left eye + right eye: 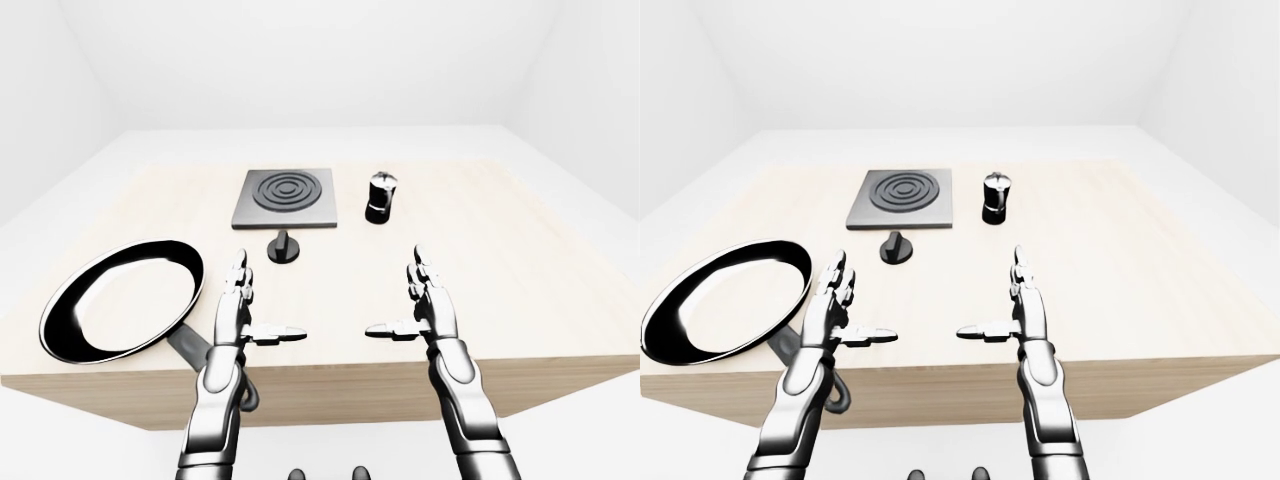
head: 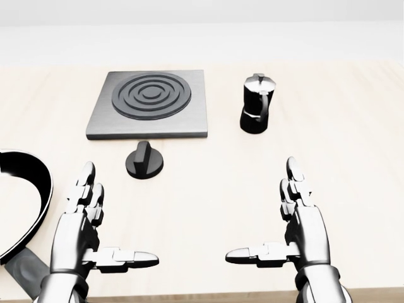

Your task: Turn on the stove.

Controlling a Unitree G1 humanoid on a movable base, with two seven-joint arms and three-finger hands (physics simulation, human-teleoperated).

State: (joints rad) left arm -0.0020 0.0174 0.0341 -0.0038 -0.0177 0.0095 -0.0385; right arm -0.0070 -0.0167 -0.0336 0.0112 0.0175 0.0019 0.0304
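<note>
Both hands, left hand (image 2: 85, 230) and right hand (image 2: 303, 230), hover with fingers spread, well below the knob (image 2: 144, 160). Risk: overreaching past the knob could nudge the stove (image 2: 150, 103).

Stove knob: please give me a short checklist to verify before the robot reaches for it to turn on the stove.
1. Knob visible, standing below the stove plate in the head view: ok.
2. Left hand open, holding nothing: ok.
3. Right hand open, holding nothing: ok.
4. Path from left hand to knob free of objects: ok.
5. Frying pan close beside left arm; clearance: cannot tell.
6. Moka pot stands apart from knob: ok.
</note>
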